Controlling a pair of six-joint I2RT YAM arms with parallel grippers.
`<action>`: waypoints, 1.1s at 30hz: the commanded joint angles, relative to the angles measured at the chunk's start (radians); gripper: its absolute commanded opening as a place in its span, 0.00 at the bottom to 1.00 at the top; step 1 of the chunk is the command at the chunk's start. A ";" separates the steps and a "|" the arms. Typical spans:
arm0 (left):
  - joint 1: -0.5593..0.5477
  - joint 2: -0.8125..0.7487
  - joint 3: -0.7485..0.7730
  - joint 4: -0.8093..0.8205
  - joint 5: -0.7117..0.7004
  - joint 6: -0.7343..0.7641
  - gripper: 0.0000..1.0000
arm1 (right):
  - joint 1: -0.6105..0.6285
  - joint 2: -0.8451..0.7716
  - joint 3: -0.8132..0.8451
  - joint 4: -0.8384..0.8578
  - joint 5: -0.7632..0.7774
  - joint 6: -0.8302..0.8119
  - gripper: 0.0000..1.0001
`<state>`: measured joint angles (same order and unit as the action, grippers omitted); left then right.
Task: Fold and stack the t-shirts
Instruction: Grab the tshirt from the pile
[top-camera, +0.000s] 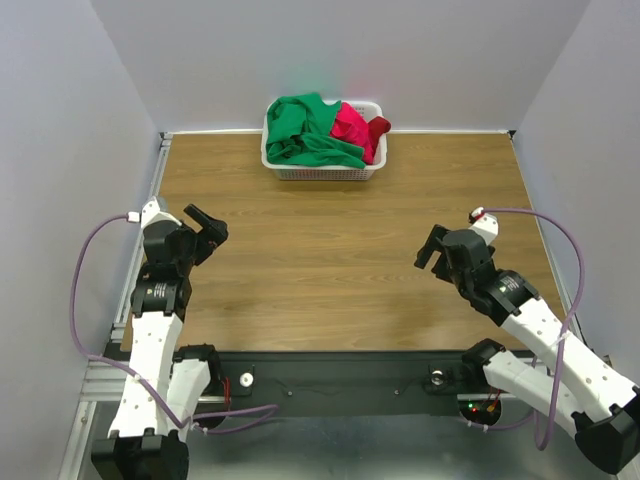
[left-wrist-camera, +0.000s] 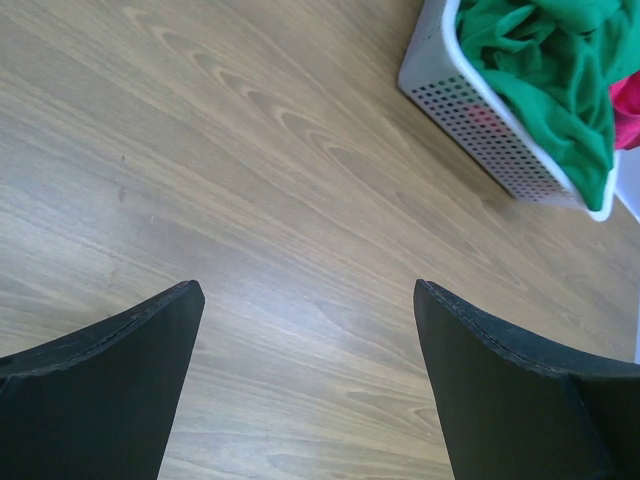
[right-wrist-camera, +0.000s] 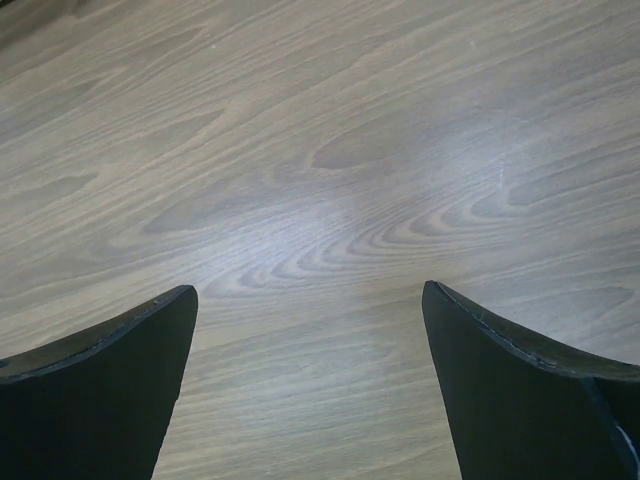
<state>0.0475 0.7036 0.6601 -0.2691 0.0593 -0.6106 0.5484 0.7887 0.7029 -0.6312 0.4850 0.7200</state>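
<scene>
My left hand (top-camera: 208, 226) hovers at 9 o'clock over the wooden counter (top-camera: 330, 265), its two dark fingers (left-wrist-camera: 110, 390) spread wide apart above the grain. My right hand (top-camera: 432, 250) hangs at 3 o'clock with its fingers (right-wrist-camera: 520, 400) just as far apart. Farther out, at 12 o'clock against the counter's far edge, the white lattice basket (top-camera: 325, 173) holds the t-shirts: the green t-shirt (top-camera: 305, 130) is heaped across its left and middle and spills over the rim, and the pink-red t-shirt (top-camera: 352, 125) is bunched in its right end, touching the green one.
</scene>
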 joint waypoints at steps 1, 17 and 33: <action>0.000 0.022 -0.001 0.034 0.007 0.008 0.99 | -0.001 -0.014 0.009 0.024 0.064 0.015 1.00; -0.273 0.505 0.472 0.242 0.017 0.077 0.99 | -0.001 0.403 0.236 0.350 -0.272 -0.113 1.00; -0.360 1.439 1.505 -0.039 -0.223 0.161 0.99 | -0.002 0.113 0.026 0.331 -0.140 -0.116 1.00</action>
<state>-0.3073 2.1017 1.9827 -0.2287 -0.0643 -0.4801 0.5484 0.9573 0.7357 -0.3305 0.2985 0.6235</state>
